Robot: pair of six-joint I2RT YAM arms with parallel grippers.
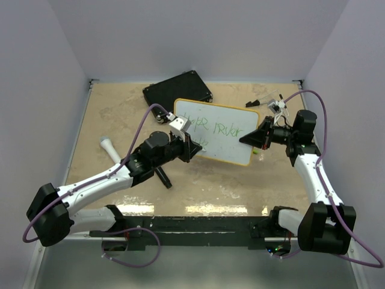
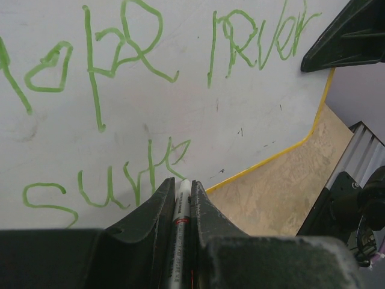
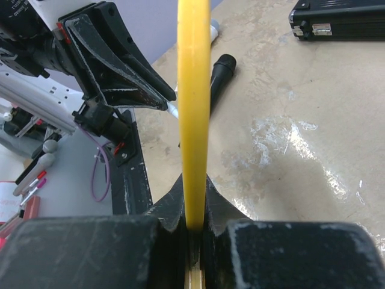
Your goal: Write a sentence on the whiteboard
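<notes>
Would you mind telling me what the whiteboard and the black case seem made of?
The whiteboard: smooth white face, likely coated laminate, taking green ink cleanly; yellow rim looks plastic. The black case: matte, probably hard plastic, with a silvery latch.

Smooth whiteboard (image 1: 225, 144), mottled table (image 1: 114, 114)
White face slick and faintly smudged, rim glossy yellow plastic; tabletop beige, stone-like, with shiny patches.

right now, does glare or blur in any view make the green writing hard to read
Top external: the sentence is small and faint, with glare strips on the table near the arms' bases. Left wrist: strokes sharp and evenly lit, only the near fingers soft. Right wrist: the whiteboard shows edge-on, its yellow rim soft, no writing visible.
</notes>
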